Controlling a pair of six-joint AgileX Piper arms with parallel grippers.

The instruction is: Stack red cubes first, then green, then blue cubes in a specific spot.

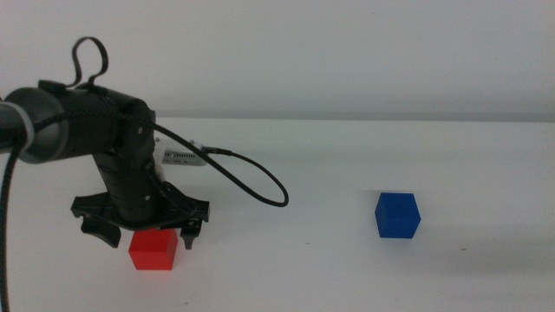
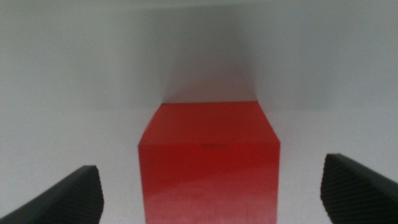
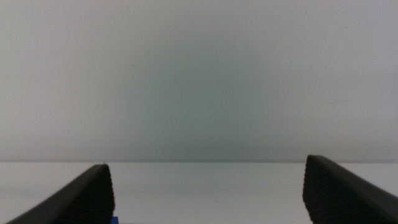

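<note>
The red cube [image 1: 154, 250] rests on the white table at the front left. My left gripper [image 1: 149, 236] is open and lowered over it, one jaw on each side of the cube and both apart from it. The left wrist view shows the red cube [image 2: 208, 155] centred between those jaws of the left gripper [image 2: 214, 194]. The blue cube [image 1: 397, 215] sits alone at the right. My right gripper [image 3: 208, 193] is open with nothing between its fingers and is out of the middle view. A sliver of blue [image 3: 115, 220] shows beside one jaw. The green cube is out of view.
A black cable [image 1: 251, 178] loops from the left arm out over the table toward the centre. The white table [image 1: 286, 260] meets a pale wall at the back.
</note>
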